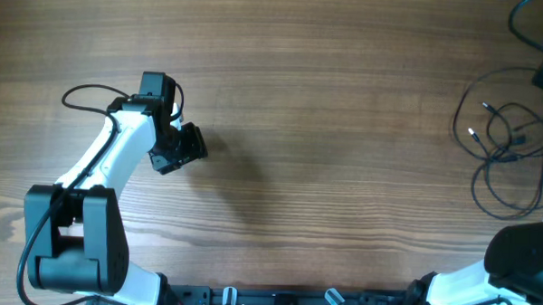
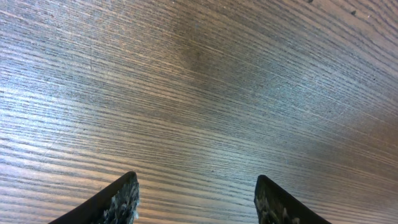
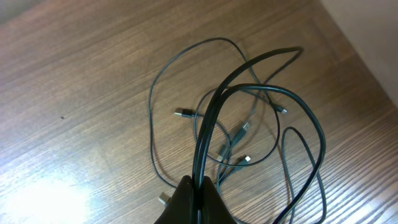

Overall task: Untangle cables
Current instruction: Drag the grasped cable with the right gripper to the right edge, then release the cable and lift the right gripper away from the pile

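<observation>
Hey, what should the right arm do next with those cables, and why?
Probably open the right end effector: it is shut on a doubled black strand, and the other cables lie looped across each other, so opening should let that strand drop.

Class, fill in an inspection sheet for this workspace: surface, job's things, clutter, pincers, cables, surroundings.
Surface: brown wood-grain table, flat, with a soft glare patch.
Job's things: thin black cords with small plug ends, tangled in overlapping loops at the table's right side.
Clutter: nothing seen.
Pincers: left pincer open over plain wood, holding nothing; right pincer shut on the cords.
Cables: thicker black cable looping off the left arm.
Surroundings: pale surface beyond the table edge.
</observation>
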Motion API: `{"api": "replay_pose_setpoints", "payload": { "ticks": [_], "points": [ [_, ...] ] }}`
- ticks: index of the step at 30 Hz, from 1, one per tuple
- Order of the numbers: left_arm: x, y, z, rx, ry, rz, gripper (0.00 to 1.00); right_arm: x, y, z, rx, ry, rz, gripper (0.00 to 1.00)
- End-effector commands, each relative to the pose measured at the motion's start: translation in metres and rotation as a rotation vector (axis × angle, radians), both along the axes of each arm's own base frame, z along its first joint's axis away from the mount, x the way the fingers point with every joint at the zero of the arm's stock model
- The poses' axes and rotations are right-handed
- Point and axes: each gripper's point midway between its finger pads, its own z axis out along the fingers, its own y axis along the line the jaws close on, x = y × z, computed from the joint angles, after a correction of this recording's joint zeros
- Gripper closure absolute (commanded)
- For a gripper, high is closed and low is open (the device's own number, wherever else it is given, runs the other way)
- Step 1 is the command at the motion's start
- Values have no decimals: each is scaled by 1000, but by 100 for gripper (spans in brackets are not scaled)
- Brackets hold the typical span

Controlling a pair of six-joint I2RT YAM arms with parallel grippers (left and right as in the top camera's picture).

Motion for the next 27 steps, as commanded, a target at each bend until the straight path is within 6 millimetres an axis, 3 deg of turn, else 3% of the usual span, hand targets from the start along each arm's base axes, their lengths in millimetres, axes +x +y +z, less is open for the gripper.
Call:
{"api": "replay_pose_setpoints", "payload": {
  "ticks": [1, 3, 4, 7, 8, 10, 12, 16, 21, 27],
  "points": [
    [2, 2, 5, 4, -17, 6, 39, 2, -10, -10, -11, 28, -35, 96],
    [2, 2, 5, 4, -17, 6, 38, 4, -11, -14, -8, 33, -35, 95],
    [2, 2, 5, 4, -17, 6, 39, 4, -11, -15, -7, 34, -35, 89],
    [2, 2, 5, 4, -17, 6, 38, 5, -10, -16, 2, 31, -31, 50],
    [2, 2, 5, 4, -17, 6, 37, 6, -8, -16, 11, 27, -24, 30],
    [2, 2, 5, 4, -18, 6, 36, 10, 0, -17, 50, 9, 2, 12],
    [2, 2, 5, 4, -18, 6, 36, 16, 12, -17, 109, -20, 42, 4],
    [2, 2, 5, 4, -18, 6, 35, 26, 36, -14, 225, -76, 124, 0],
    [8, 1, 5, 1, -42, 5, 35, 34, 70, -13, 303, -88, 241, 4],
    [40, -20, 19, -120, -181, -43, 28, 43, 133, -16, 283, -38, 437, 0]
  ]
}}
